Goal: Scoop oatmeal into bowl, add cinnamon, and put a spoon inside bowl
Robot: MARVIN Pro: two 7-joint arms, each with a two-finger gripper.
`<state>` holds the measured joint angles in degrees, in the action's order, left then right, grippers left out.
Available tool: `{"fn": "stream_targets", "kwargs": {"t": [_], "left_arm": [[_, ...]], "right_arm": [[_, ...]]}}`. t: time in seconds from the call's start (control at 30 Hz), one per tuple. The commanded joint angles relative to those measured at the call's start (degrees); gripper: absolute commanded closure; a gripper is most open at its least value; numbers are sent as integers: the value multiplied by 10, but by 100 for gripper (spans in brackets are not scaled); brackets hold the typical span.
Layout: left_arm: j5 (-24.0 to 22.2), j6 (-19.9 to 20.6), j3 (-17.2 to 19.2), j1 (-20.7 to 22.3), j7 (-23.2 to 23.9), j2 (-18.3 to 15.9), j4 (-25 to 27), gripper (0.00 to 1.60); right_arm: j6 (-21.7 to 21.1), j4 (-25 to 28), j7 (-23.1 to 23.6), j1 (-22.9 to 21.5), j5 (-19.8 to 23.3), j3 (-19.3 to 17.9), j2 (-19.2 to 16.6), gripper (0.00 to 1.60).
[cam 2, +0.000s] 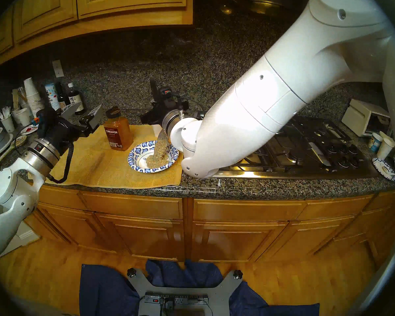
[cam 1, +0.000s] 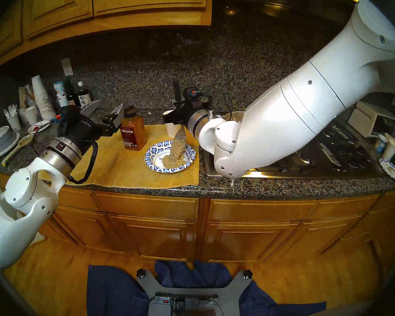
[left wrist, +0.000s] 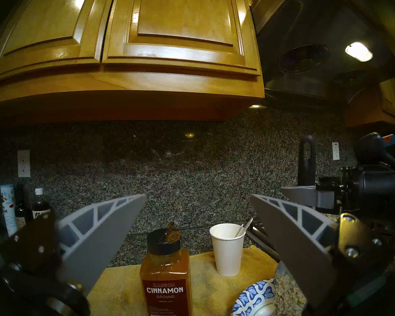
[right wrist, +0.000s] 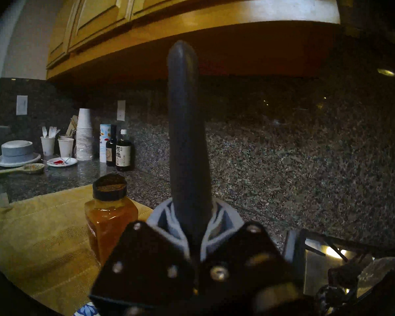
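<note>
The blue-and-white leaf-pattern bowl [cam 1: 151,154] sits on a yellow cloth and holds a heap of oatmeal [cam 1: 172,159]. More oatmeal slides into it from a tipped metal serving spoon [cam 1: 180,133]. My right gripper [cam 1: 175,114] is shut on the spoon's black handle [right wrist: 185,126], just above and behind the bowl. The cinnamon [cam 1: 132,133] bottle stands upright left of the bowl, its cap flap raised. My left gripper [left wrist: 197,195] hovers open just left of the bottle, with nothing between its fingers. The small white spoon [left wrist: 244,227] stands in a paper cup [left wrist: 227,249] behind the bowl.
The stove [cam 1: 306,149] lies right of the cloth, under my right arm, which hides most of a pot [cam 1: 235,114]. At the far left are stacked cups [cam 1: 41,99], dark sauce bottles [cam 1: 83,96], grey bowls [cam 1: 1,141] and a yellowish spoon [cam 1: 16,146].
</note>
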<state>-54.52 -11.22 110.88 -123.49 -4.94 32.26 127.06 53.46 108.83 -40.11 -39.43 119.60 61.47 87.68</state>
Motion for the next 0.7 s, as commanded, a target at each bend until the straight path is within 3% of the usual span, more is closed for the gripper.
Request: {"fn": "stream_targets", "kwargs": {"t": [0.0,0.37,0.67], "left_arm": [[1,-7,14,10,1,0,7,0],[1,-7,13,10,1,0,7,0],[1,-8,14,10,1,0,7,0]], "right_arm": [[15,-10,-22,-41,-55,21,41,160],[15,-8,-65,-48,-153,67,98,160],[15,2,-129,-34,-250,96,145,160]]}}
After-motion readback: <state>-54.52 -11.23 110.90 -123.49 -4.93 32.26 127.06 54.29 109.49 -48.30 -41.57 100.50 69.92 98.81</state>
